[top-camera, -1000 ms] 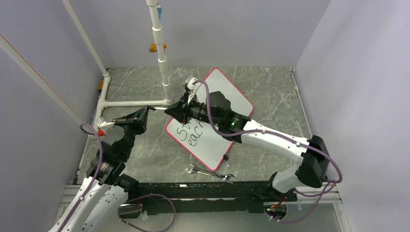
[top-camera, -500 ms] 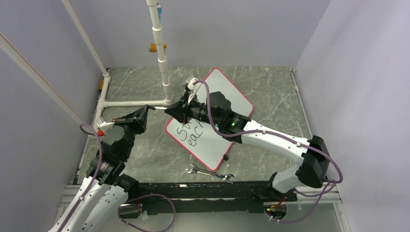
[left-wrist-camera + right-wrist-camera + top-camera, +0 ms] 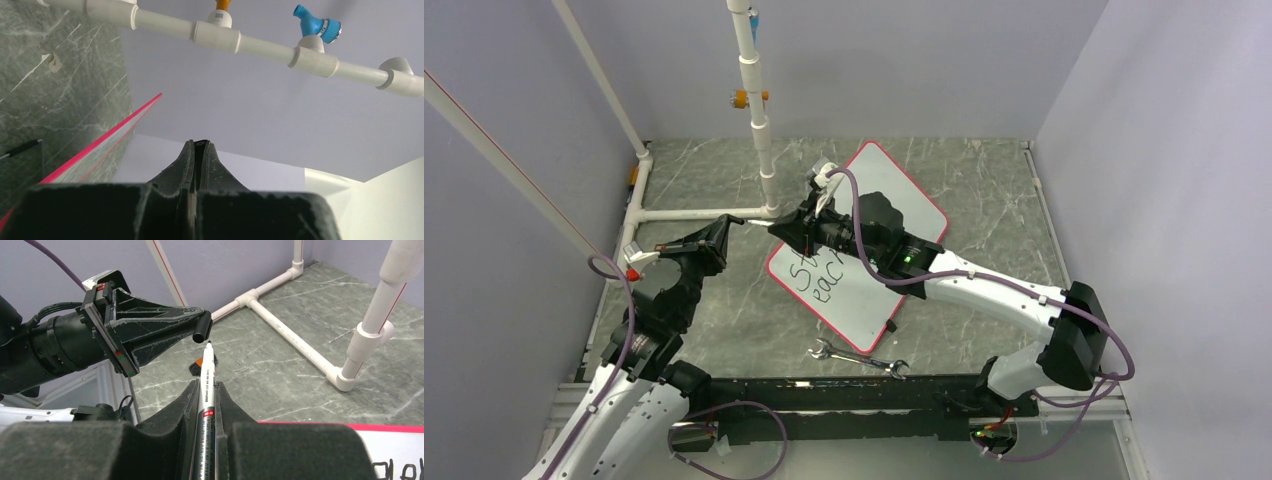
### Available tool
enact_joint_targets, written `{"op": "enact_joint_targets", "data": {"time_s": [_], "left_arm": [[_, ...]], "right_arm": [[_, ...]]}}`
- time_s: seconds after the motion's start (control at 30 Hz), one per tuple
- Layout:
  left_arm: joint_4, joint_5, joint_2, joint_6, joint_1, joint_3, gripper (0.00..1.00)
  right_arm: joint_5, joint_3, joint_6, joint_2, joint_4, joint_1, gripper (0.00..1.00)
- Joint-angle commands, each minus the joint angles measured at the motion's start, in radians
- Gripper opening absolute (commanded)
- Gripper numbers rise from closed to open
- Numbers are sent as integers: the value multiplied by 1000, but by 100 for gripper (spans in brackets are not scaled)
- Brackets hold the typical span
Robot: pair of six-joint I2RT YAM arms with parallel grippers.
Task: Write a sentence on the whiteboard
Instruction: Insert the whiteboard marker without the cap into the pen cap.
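Note:
The whiteboard lies tilted at the table's middle, red-rimmed, with my right arm reaching over it. Part of the sentence shows in black at its near left end; the rest is hidden by the arm. My right gripper is shut on a white marker whose bare tip points left. My left gripper is shut on the black marker cap, held just off the marker tip, a small gap between them. In the left wrist view the jaws are closed on the cap's end.
A white PVC pipe frame stands at the back left, with a floor pipe running just behind both grippers. A metal wrench lies near the front edge. Grey walls enclose the table on three sides.
My right gripper with the marker has shifted very slightly to the right. The left arm has not visibly moved.

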State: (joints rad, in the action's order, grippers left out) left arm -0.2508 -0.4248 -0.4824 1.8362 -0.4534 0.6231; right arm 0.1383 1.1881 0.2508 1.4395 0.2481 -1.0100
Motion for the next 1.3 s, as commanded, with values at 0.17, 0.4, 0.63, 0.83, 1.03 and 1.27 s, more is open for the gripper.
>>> {"op": "enact_joint_targets", "data": {"time_s": [0.17,0.4,0.63,0.83,1.03,1.27], "left_arm": [[37,-22,-7,17,-1,35,0],[33,-32,-17,18,-1,39,0],[42,-23,-25,20,-2,38,0],[39,-24,-21,17,-2,39,0],[39,-17,-9,18,-1,29,0],[2,-16,2,18,-1,41,0]], "right_arm": [[-3,7,-7,-34,59,-8,0],[1,10,-10,-41,59,-13,0],[10,23,-16,-30,58,-19,0],[4,32,-21,-18,53,-19,0],[4,44,-28,3,49,-20,0],[7,70,-45,31,32,-19,0]]}}
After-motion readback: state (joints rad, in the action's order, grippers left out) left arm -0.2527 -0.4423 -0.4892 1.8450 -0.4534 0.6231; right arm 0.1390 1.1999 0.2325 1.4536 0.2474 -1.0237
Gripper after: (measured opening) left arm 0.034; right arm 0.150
